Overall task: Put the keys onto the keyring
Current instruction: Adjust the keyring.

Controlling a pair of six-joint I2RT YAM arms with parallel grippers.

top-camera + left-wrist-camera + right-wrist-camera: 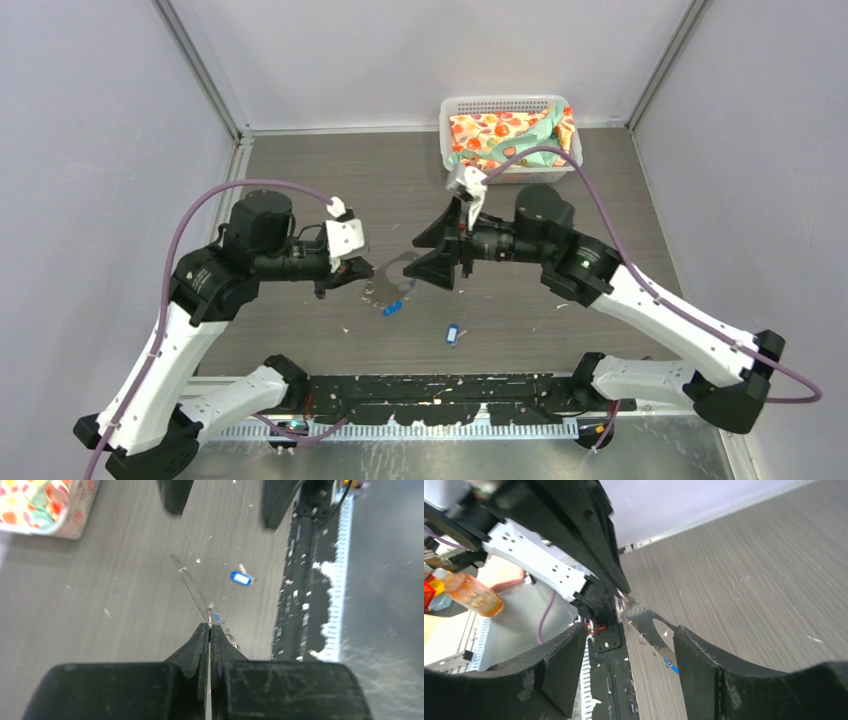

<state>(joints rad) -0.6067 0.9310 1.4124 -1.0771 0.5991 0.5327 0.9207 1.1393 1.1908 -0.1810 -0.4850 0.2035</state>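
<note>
While the left gripper [209, 627] is clamped shut on the keyring [192, 587], the right gripper [410, 258] stands spread around the ring's far side.
One blue key [392, 308] sits at the ring's lower edge, whether threaded I cannot tell; the second key [452, 333] lies loose on the table [560, 330], nearer the bases.

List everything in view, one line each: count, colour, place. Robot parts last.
small keys with blue plastic tags and silver rings: two, blue and silver; one by the ring's lower edge, one loose on the table
thin flat silvery-grey keyring: one; between the arms
white plastic basket: one; far table edge
patterned cloth: one, orange, yellow, green; in the basket
dark wood-grain table: one
left end effector: black, shut on the keyring
right end effector: black, open, facing the keyring
</note>
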